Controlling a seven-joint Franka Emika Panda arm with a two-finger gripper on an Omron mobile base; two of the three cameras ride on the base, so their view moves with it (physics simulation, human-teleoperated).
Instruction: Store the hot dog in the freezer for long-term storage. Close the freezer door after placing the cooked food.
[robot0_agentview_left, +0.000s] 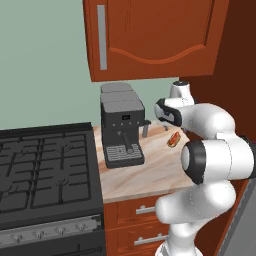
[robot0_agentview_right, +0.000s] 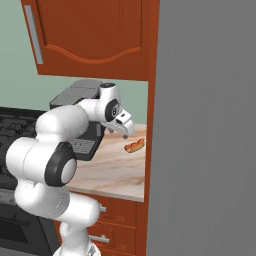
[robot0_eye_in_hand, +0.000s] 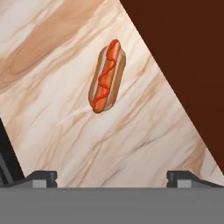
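Claw (robot0_eye_in_hand: 112, 177) fingers stand wide apart, holding nothing, up above the hot dog (robot0_eye_in_hand: 107, 76). That soft tan bun with its wiggly red sausage lies on the smooth, marbled counter (robot0_eye_in_hand: 52, 65).

Small tan-bun hot dog with red sausage (robot0_agentview_left: 173, 139) lies on the pale marbled countertop (robot0_agentview_left: 150, 172), right of the dark grey coffee machine (robot0_agentview_left: 122, 131), apart from it. White arm's wrist sits just above the hot dog. Black gas stove (robot0_agentview_left: 45, 172) left; red-brown wooden wall cabinet (robot0_agentview_left: 155, 37) overhead.
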